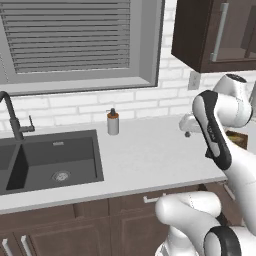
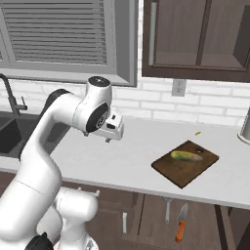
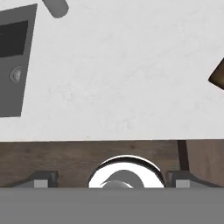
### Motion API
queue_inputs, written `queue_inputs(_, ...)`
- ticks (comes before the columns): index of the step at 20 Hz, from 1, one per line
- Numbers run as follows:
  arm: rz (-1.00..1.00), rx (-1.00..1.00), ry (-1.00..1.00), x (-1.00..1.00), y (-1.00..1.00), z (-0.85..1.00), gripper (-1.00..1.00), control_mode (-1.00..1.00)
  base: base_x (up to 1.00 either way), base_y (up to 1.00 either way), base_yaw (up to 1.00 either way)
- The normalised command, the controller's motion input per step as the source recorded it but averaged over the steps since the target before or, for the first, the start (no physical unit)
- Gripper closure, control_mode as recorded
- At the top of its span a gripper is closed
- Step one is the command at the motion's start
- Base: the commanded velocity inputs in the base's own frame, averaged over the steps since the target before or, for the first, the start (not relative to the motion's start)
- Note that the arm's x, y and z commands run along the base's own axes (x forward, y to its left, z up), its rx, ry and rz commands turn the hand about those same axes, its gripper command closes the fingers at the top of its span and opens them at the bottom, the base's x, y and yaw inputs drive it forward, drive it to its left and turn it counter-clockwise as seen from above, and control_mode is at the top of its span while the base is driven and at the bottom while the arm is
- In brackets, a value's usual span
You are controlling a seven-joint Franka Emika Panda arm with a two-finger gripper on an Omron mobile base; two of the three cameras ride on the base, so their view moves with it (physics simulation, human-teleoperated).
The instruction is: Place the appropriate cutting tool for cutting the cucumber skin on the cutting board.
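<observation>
The dark brown cutting board [image 2: 181, 171] lies on the white counter at the right, and the yellow-green cucumber [image 2: 186, 156] rests on its far half. A corner of the board [image 3: 217, 75] shows at the right edge of the hand view. My gripper [image 2: 113, 133] hovers above the counter's middle, well left of the board, pointing down. It is open and holds nothing; its fingertips [image 3: 43, 178] stand wide apart. In the open drawer below the board lie an orange-handled knife [image 2: 180, 222] and a slim grey tool [image 2: 167, 209]. From the left base view my gripper [image 1: 189, 126] hangs right of centre.
A dark sink [image 1: 50, 160] with a black faucet [image 1: 12, 117] occupies the counter's left. A soap dispenser [image 1: 113, 122] stands to the right of it by the tiled wall. A metal vessel [image 2: 245, 126] sits at the far right. Wall cabinets [image 2: 195, 39] hang above the board.
</observation>
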Motion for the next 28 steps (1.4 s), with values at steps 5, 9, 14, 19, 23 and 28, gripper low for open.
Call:
queue_inputs(5,-0.03,0.05,0.21,-0.4,-1.0,-0.82,-1.0,-1.0,0.0,0.0,0.0)
queue_inputs(9,-0.04,0.01,0.25,-0.37,-1.0,-0.84,-1.0,-1.0,0.0,0.0,0.0)
queue_inputs(14,-0.03,0.01,0.15,-0.37,-1.0,-0.93,-1.0,-1.0,0.0,0.0,0.0)
queue_inputs(19,0.0,-0.07,0.0,-0.2,-0.78,-0.94,-1.0,-1.0,0.0,0.0,0.0)
queue_inputs(23,0.0,-0.01,-0.01,-0.32,-0.63,-0.59,-1.0,-1.0,0.0,0.0,0.0)
queue_inputs(28,0.0,0.0,0.0,-0.01,-0.55,-0.44,-1.0,-1.0,0.0,0.0,0.0)
